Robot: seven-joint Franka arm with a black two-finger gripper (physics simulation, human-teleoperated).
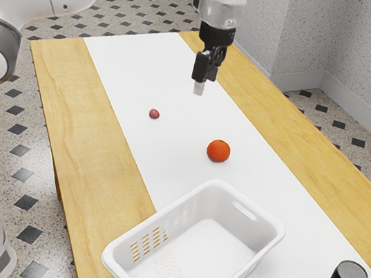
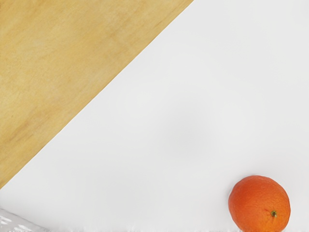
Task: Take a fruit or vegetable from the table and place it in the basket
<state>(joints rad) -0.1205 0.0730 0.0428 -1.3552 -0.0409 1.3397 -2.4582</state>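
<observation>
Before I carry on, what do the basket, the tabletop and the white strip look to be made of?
Basket: probably molded plastic, smooth satin, given its rounded rim and cut slots.
Tabletop: wood or wood-look laminate, smooth; grain streaks show.
White strip: matte, no grain or weave visible; could be cloth, paper or paint.

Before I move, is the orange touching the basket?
Apart. The exterior view shows bare white strip between the orange and the basket.

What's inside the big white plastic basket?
I see nothing inside the white plastic basket, just its bare floor. Part of the inside is hidden behind its near wall, so I can't tell there.
</observation>
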